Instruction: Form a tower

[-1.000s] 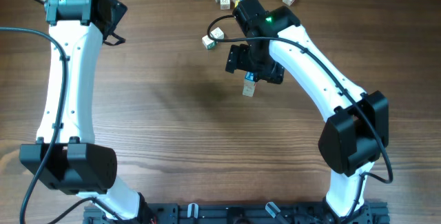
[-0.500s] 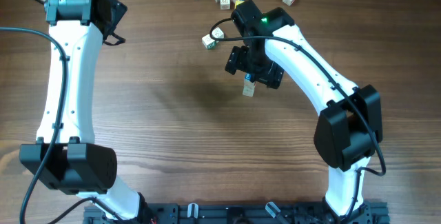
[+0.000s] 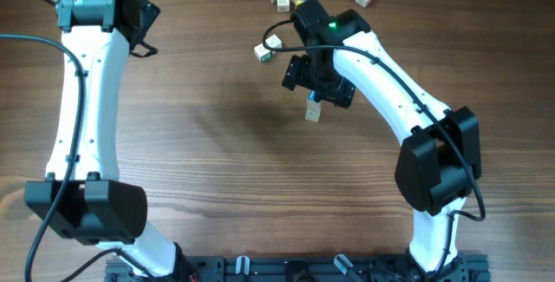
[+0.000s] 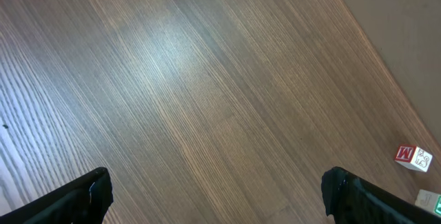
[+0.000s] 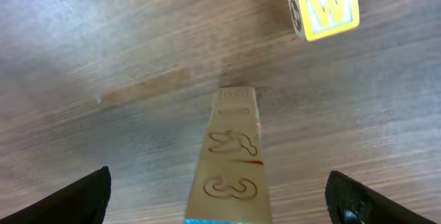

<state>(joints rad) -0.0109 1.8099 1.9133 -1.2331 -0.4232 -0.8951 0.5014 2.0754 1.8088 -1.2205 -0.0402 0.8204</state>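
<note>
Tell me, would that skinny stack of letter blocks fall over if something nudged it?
Probably, yes. The tower stands several cubes tall on a single cube's footprint, so a sideways nudge would likely tip it. Its cubes seem simply stacked, not joined, so it would probably scatter rather than fall whole.

Top view: the tower (image 3: 313, 110) is mostly hidden under the right gripper (image 3: 317, 87), so can't count its cubes. Loose cubes (image 3: 283, 1) at the back: letters too small to read. Right wrist view: tower's near end is blurry & cut off at the bottom. Left wrist view: green cube (image 4: 431, 200) cut off at the right edge; only the tips of the left gripper (image 4: 217, 186) show.
</note>
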